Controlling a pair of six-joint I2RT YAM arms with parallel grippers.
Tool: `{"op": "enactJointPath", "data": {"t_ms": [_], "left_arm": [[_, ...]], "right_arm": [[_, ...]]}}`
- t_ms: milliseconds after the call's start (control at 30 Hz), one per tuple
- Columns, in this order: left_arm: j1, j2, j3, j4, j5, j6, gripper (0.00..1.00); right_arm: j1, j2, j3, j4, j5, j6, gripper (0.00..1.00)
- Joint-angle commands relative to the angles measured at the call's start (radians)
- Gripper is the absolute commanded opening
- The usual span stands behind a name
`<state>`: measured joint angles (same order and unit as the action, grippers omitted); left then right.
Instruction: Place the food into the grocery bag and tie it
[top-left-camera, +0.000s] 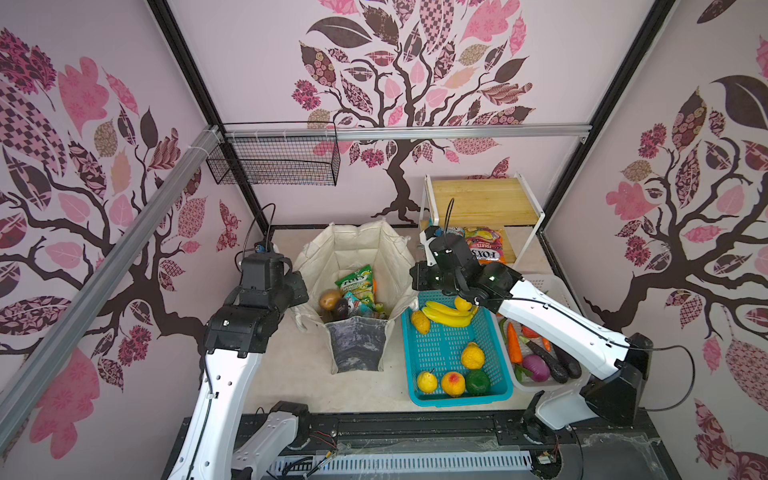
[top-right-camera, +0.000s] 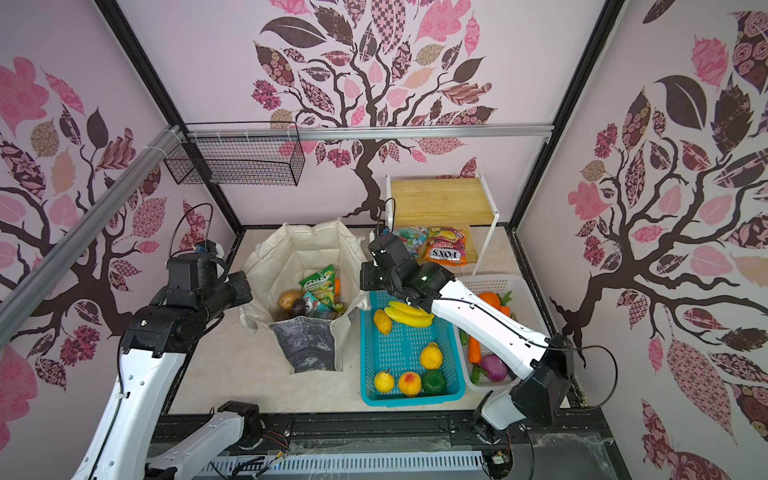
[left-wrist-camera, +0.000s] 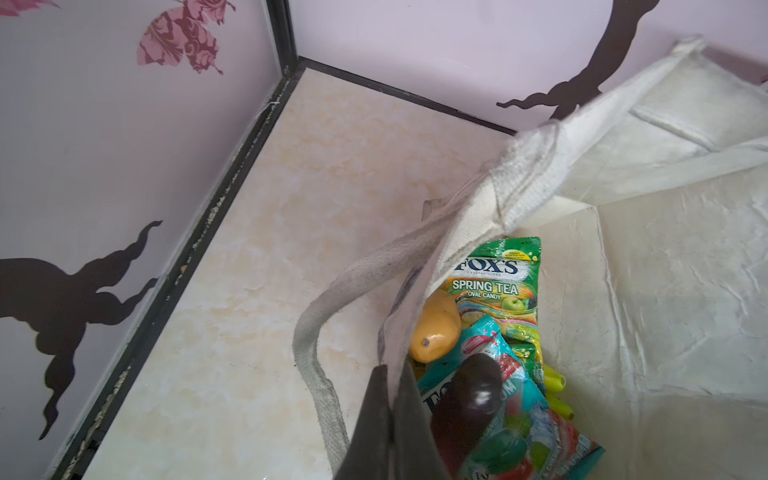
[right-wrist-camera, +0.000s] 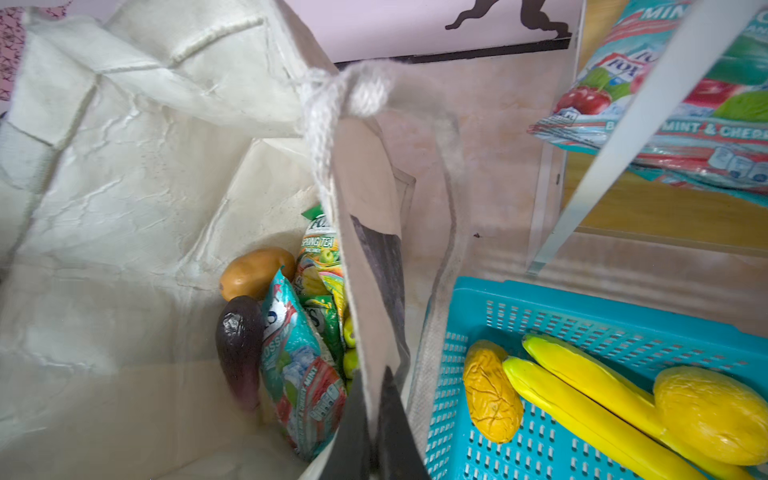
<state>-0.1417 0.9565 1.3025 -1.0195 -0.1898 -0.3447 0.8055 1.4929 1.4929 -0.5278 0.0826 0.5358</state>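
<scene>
Since soft canvas offers no firm edge, the grocery bag (top-left-camera: 357, 249) is best judged a limp, light container whose walls will fold wherever they are pulled. It is seen standing open on the tabletop (top-left-camera: 299, 374) in both top views, between the two arms and just beside the teal basket (top-left-camera: 409, 365). At its bottom a green FOX'S packet (left-wrist-camera: 494, 282), a teal packet (right-wrist-camera: 291, 357), a brown round fruit (right-wrist-camera: 255, 272) and a dark purple fruit (right-wrist-camera: 239, 345) are piled together. The left gripper (left-wrist-camera: 390, 399) is shown closed, with the rim of one side wall pinched between its jaws. The right gripper (right-wrist-camera: 374, 399) is likewise clamped on the opposite wall, next to the basket. Nothing but cloth is held by either. A banana bunch (top-left-camera: 446, 313) lies in the teal basket, so packing may be judged unfinished. For tying, the cream strap handles (left-wrist-camera: 316, 340) are the likely places to be taken. They are flat, woven and rough, so slipping is little to be feared, yet they are floppy and will droop when lifted. The glossy packets are expected to slide and crinkle, and the hard fruit pieces may roll. Too strong a pull on the rim could tip the bag, its contents being light.
</scene>
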Motion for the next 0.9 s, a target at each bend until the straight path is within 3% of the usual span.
{"op": "enactJointPath", "data": {"t_ms": [0, 267, 500, 600, 733, 767, 867], "left_arm": [[0.007, 0.013, -0.014, 0.121, 0.098, -0.031, 0.0], [-0.003, 0.077, -0.086, 0.204, 0.235, -0.058, 0.0], [-0.006, 0.053, -0.114, 0.202, 0.195, -0.038, 0.03], [0.014, 0.038, -0.097, 0.2, 0.197, -0.042, 0.26], [0.055, 0.046, 0.03, 0.169, 0.192, -0.05, 0.78], [0.06, 0.053, 0.072, 0.16, 0.177, -0.059, 0.87], [0.063, 0.062, 0.15, 0.135, 0.121, -0.086, 0.95]], "right_arm": [[0.027, 0.052, 0.086, 0.056, -0.004, -0.002, 0.0], [0.131, 0.224, 0.197, 0.076, 0.028, 0.016, 0.0], [0.116, 0.233, 0.191, 0.041, 0.09, 0.015, 0.0], [0.079, 0.182, 0.111, 0.107, 0.024, 0.04, 0.0], [0.035, 0.129, 0.019, 0.141, -0.002, 0.057, 0.0], [0.025, 0.115, -0.011, 0.161, -0.015, 0.062, 0.0], [0.01, 0.082, -0.072, 0.198, -0.039, 0.072, 0.0]]}}
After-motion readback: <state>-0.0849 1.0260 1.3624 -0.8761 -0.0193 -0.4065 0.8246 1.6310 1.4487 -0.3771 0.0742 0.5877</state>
